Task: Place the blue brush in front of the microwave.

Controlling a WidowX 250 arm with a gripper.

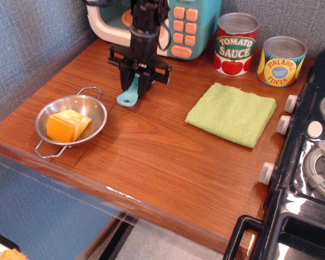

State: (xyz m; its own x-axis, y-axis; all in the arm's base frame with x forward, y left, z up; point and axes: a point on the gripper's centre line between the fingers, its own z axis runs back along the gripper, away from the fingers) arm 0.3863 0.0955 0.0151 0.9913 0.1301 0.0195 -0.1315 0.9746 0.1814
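Nearby, cans [236,43] labelled "TOMATO SAUCE", "PINEAPPLE SLICES".

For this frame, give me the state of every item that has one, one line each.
Gripper: shut on the brush, pointing down.
Brush: held, handle end low near the counter.
Microwave: upright at the back.
Pan: holding a cheese block.
Cloth: lying flat.
Two cans: upright.

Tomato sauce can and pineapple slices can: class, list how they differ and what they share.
The tomato sauce can has a red and white label with white lettering on green; the pineapple slices can has a yellow and blue one. The tomato can looks taller and stands nearer the microwave. Both stand upright with silver tops.
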